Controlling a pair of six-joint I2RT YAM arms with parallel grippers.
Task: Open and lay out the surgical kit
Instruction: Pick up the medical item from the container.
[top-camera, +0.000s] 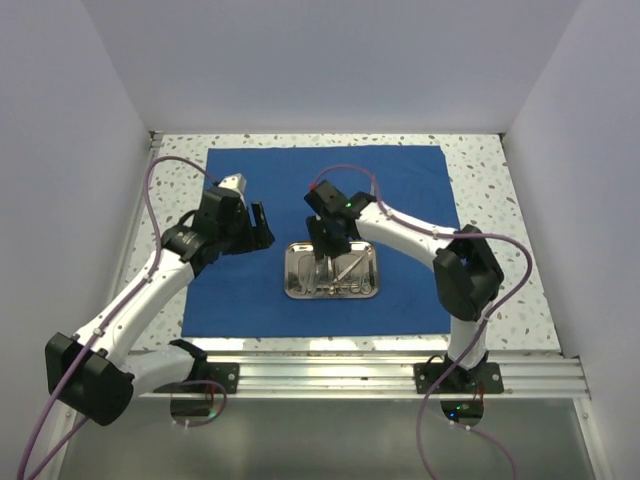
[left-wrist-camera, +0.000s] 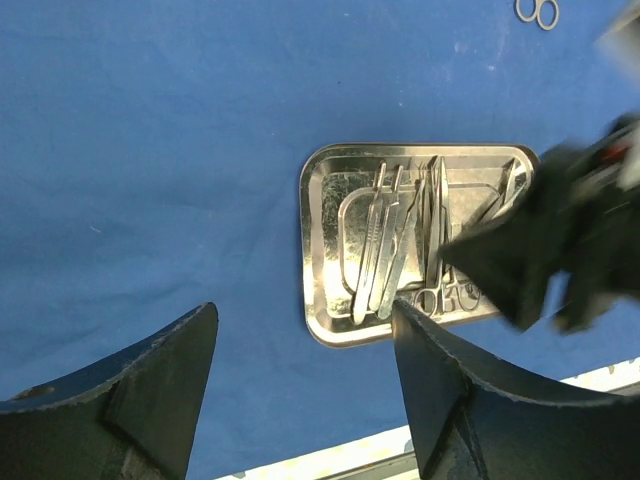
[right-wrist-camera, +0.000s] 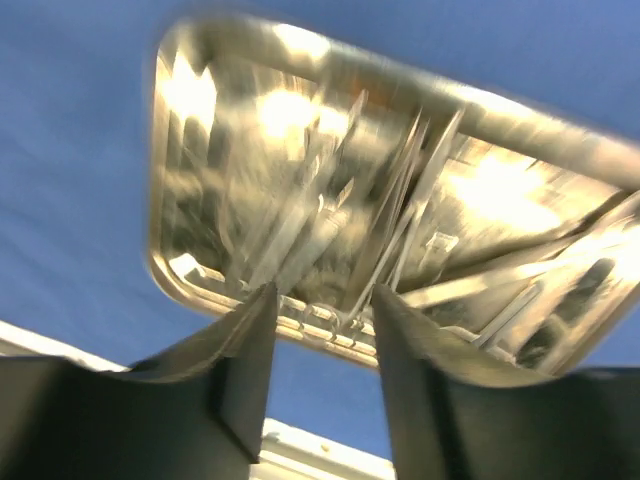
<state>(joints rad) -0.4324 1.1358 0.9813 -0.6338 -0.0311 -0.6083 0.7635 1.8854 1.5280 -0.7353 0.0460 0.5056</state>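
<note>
Steel tray (left-wrist-camera: 322, 215), silver instruments (left-wrist-camera: 385, 250) inside

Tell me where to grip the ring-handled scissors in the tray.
Grip the ring-handled scissors on the slim shank beside the rings, from straight above, jaws across it. They lie flat in the tray among other instruments, so side access looks blocked.

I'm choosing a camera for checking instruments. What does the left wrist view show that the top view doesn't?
Left wrist only: the instruments one by one in the tray, and ring handles on the cloth beyond it. Top only: the left arm, the right arm. Both: tray, blue cloth, speckled table, right gripper over the tray.
</note>
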